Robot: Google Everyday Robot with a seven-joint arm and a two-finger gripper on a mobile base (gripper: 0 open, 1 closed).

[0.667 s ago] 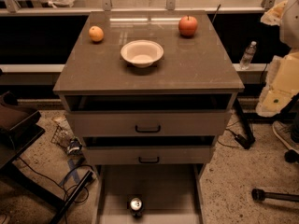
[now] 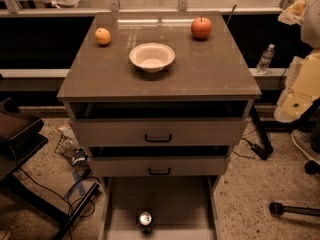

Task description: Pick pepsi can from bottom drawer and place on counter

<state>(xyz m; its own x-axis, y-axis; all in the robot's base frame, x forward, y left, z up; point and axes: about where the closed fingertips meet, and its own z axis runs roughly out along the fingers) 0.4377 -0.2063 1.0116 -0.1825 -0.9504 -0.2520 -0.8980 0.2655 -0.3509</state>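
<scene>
1. At the far left, cables (image 2: 75, 186) and small clutter are seen on the speckled floor beside the cabinet.
2. An orange (image 2: 102, 36) is set at the back left of the counter (image 2: 210, 74), a flat grey-brown cabinet top.
3. A pale empty bowl (image 2: 152, 57) is placed near the counter's middle, so bare surface is left in front of it and to either side. That is judged the likely room for setting something down.
4. Below the counter, two upper drawers (image 2: 158, 133) with black handles are seen, with a dark gap above each.
5. The bottom drawer (image 2: 170, 199) is pulled fully out toward the viewer, so its flat floor is exposed from above.
6. The pepsi can (image 2: 145, 219) is stood upright near the drawer's front, slightly left of centre, its shiny top facing up. It is not yet picked.
7. A red apple (image 2: 201, 27) is set at the back right of the counter.
8. A clear plastic bottle (image 2: 265, 59) is stood on a ledge behind and to the right.
9. The gripper (image 2: 299, 91) is held at the right edge, raised beside the cabinet and well apart from the can. Nothing is seen in it; how far open it is cannot be told.
</scene>
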